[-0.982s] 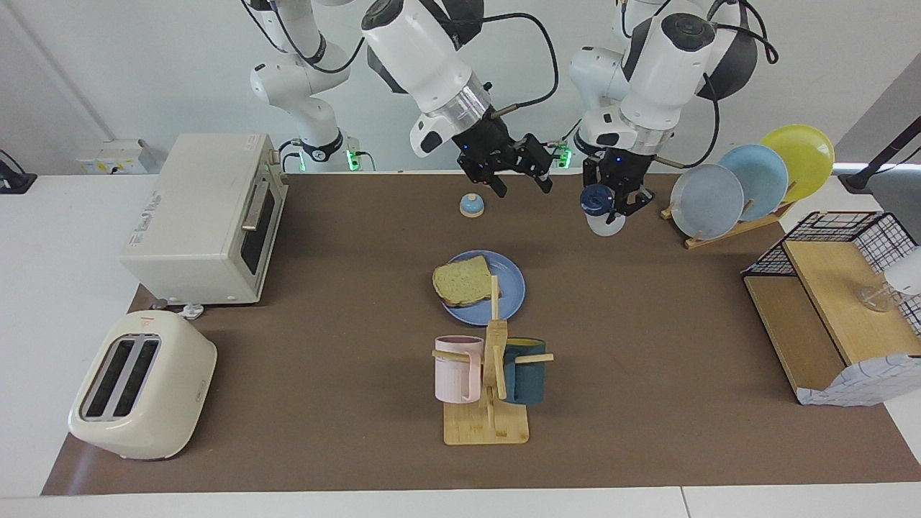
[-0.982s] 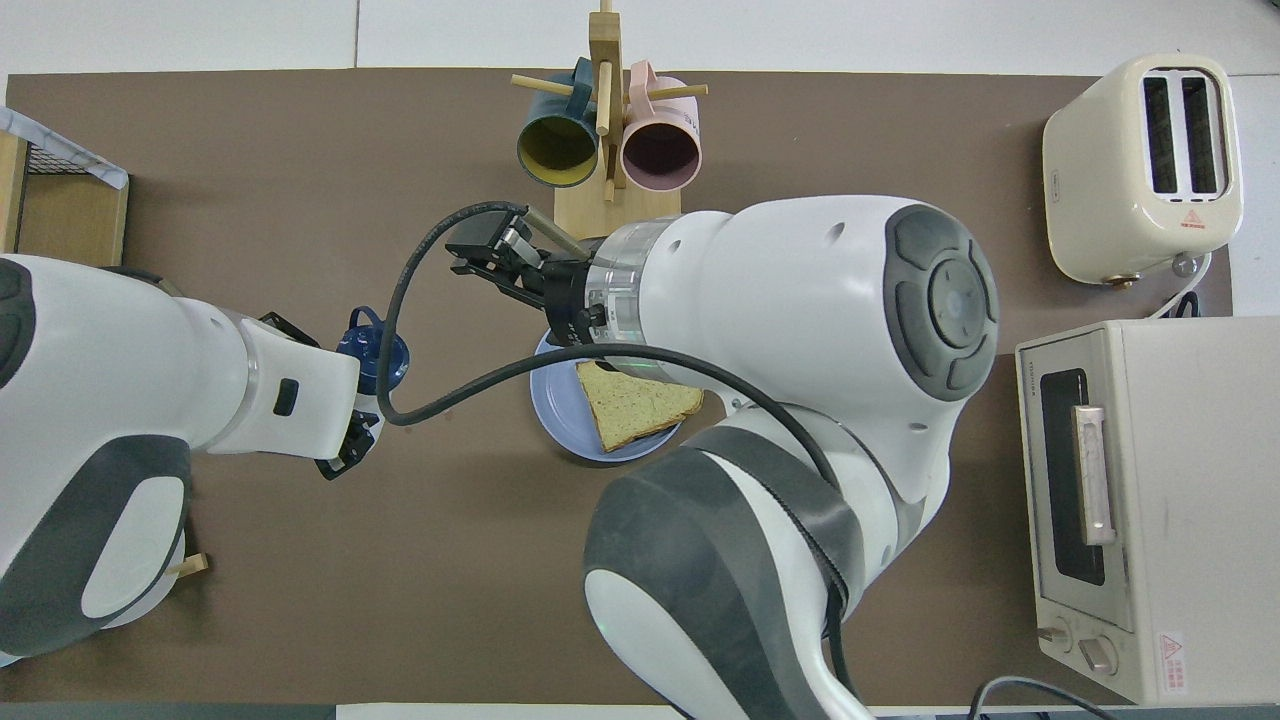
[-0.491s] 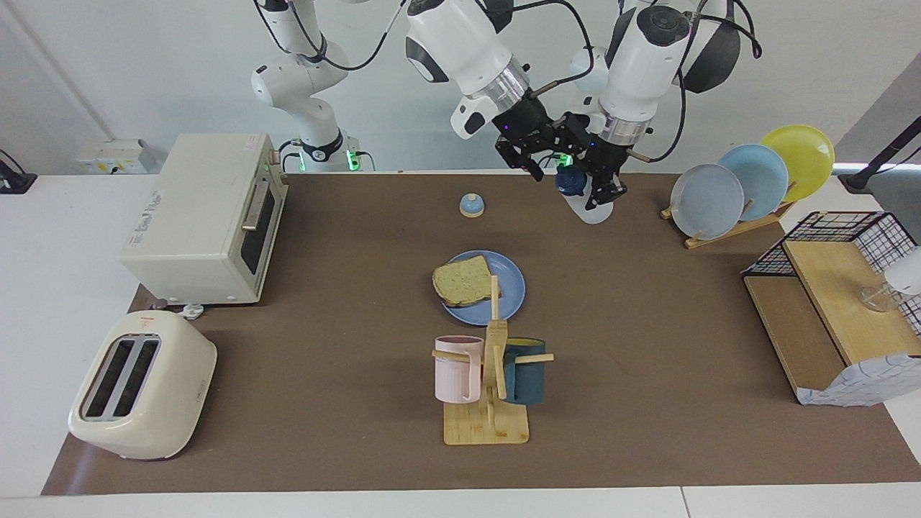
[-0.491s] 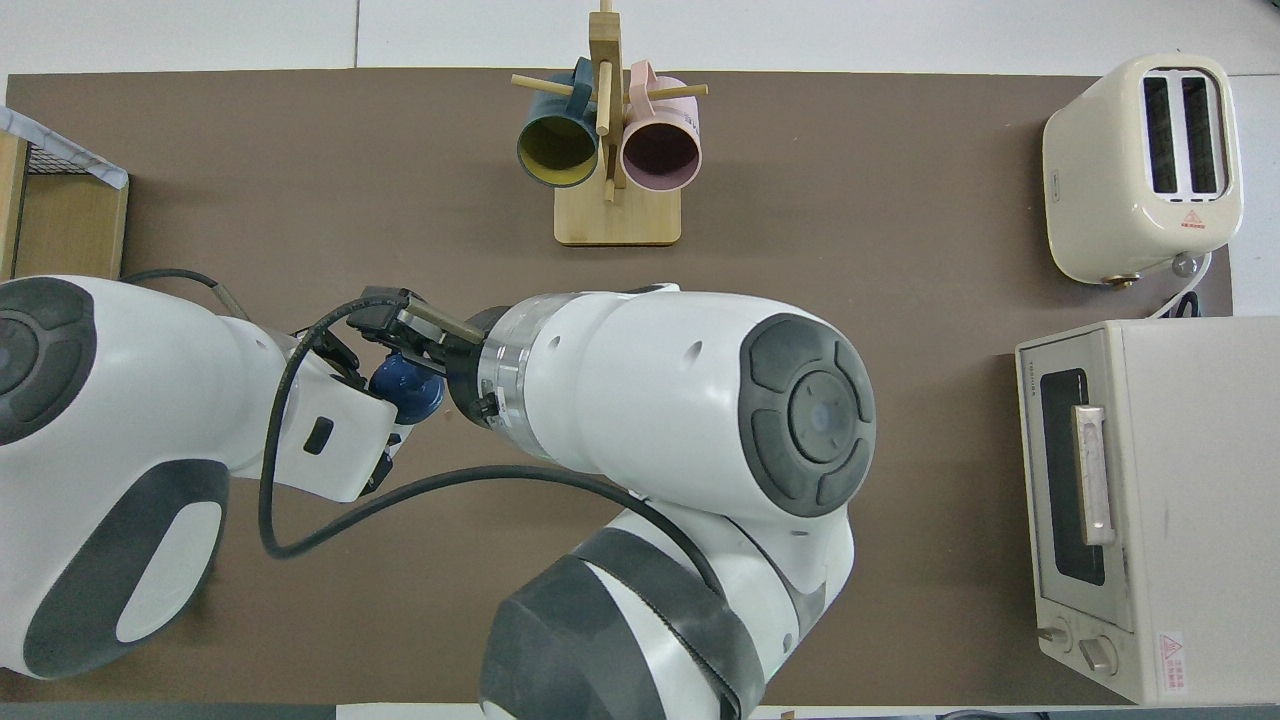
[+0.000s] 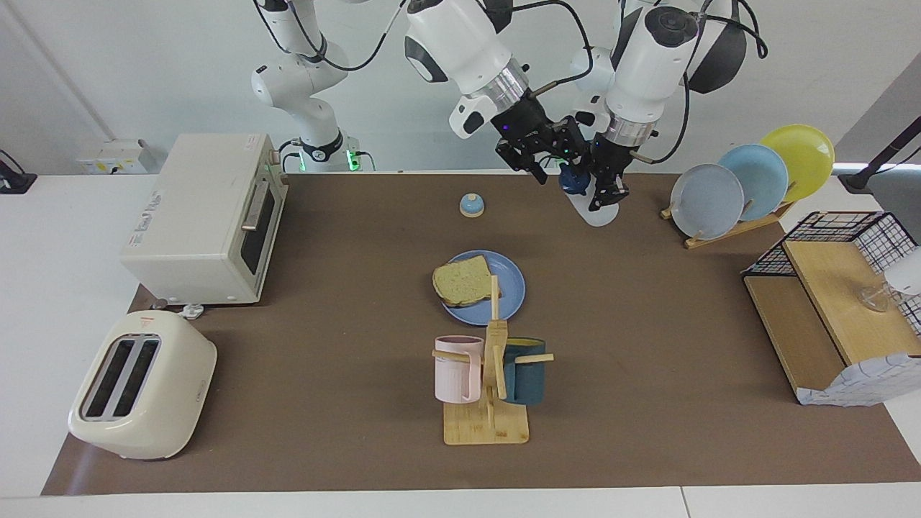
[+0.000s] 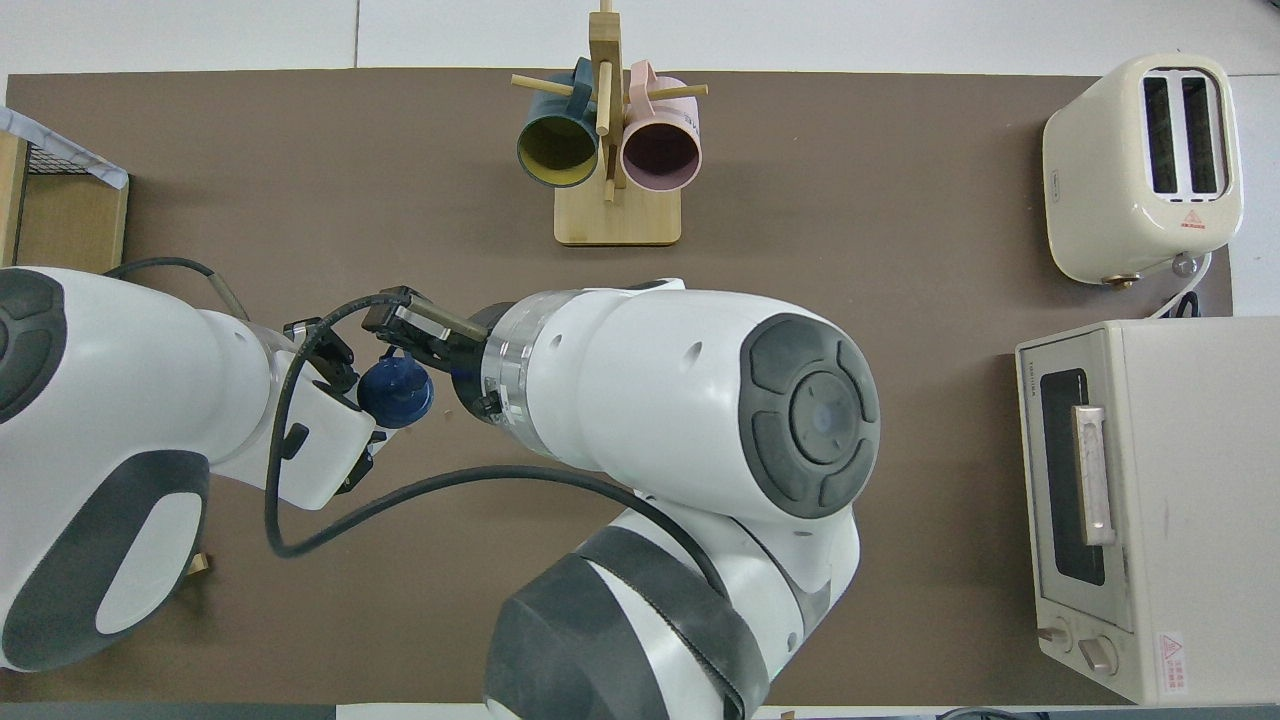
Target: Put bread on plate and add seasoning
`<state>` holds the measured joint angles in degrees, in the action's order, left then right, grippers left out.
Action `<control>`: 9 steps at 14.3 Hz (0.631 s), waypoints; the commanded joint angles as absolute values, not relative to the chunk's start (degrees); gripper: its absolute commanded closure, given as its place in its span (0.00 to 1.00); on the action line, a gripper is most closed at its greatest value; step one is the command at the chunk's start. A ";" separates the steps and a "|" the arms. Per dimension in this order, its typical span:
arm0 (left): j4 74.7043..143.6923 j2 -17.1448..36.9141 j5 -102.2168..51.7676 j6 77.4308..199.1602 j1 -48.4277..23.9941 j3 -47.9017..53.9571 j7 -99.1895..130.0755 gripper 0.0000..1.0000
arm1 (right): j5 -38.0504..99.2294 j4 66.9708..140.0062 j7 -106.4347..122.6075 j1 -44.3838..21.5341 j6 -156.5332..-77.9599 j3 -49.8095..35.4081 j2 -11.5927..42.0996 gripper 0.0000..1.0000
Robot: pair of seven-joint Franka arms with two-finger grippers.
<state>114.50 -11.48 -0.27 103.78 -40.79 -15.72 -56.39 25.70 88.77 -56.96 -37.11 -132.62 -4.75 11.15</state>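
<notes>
The left gripper point(image 5: 603, 188) pinches the translucent white, navy-capped seasoning bottle point(image 5: 590, 198) aloft, at one o'clock of the round blue plate point(image 5: 512, 288) bearing the tan bread slice point(image 5: 463, 281). The right gripper point(image 5: 541, 155), jaws spread, should close squarely on the cap.

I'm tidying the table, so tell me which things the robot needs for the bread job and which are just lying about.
Needed:
bread
plate
seasoning bottle, held by the left gripper
right gripper, beside its cap

Lying about:
bell
mug stand
toaster
oven
plate rack
shelf
</notes>
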 commanded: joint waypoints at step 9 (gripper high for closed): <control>116.10 -13.10 -1.05 105.21 -40.25 -15.64 -59.15 1.00 | 25.05 88.51 -56.78 -37.35 -128.33 -5.10 9.41 0.42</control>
